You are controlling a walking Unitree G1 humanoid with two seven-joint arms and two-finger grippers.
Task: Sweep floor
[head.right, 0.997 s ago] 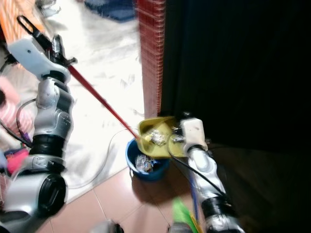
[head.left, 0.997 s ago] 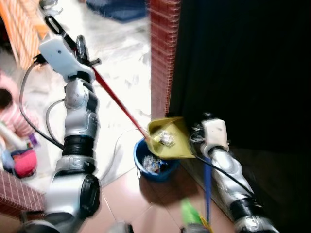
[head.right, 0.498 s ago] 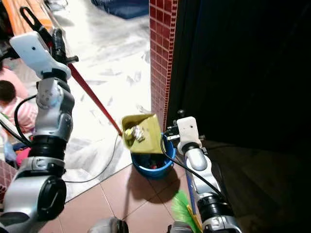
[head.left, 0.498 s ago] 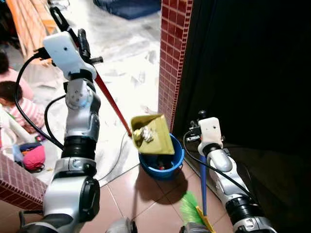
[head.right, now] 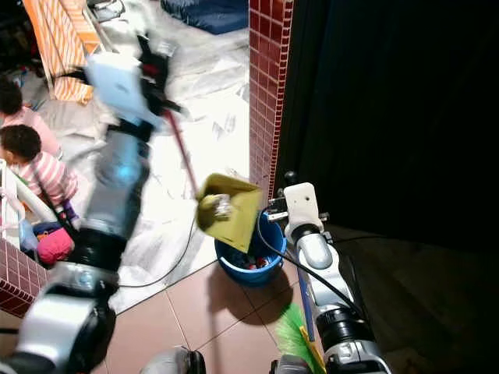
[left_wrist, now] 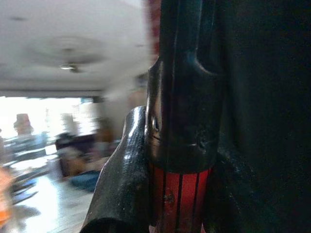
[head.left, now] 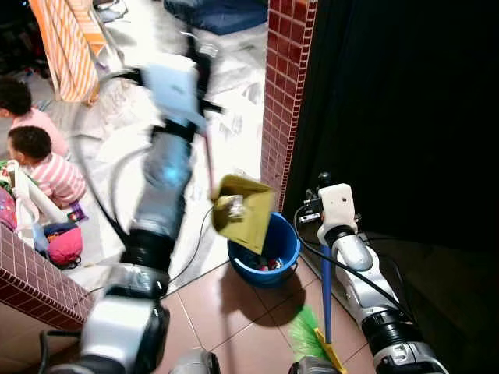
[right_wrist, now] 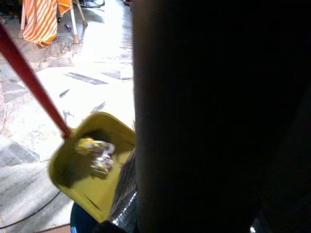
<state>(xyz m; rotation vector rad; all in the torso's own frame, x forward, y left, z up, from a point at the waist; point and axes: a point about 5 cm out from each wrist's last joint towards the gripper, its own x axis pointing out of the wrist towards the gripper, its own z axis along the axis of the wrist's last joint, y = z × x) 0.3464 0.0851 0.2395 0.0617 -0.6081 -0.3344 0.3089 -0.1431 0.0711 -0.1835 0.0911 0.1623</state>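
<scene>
Dustpan (head.left: pixel 243 213) hangs tilted just above the bucket (head.left: pixel 265 251), its red handle (head.left: pixel 207 160) running up to the left gripper (head.left: pixel 196 58); litter (head.left: pixel 236 206) sits inside.

Left wrist view: fingers (left_wrist: pixel 124 174) clamp that handle.

Right wrist view: right gripper's fingers cannot be told; dustpan lies ahead, bucket beneath.

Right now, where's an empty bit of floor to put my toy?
The brown tiles between the low brick wall and the blue bucket are bare. It is crowded at the bucket, with the yellow dustpan above it and the green broom beside it.
</scene>
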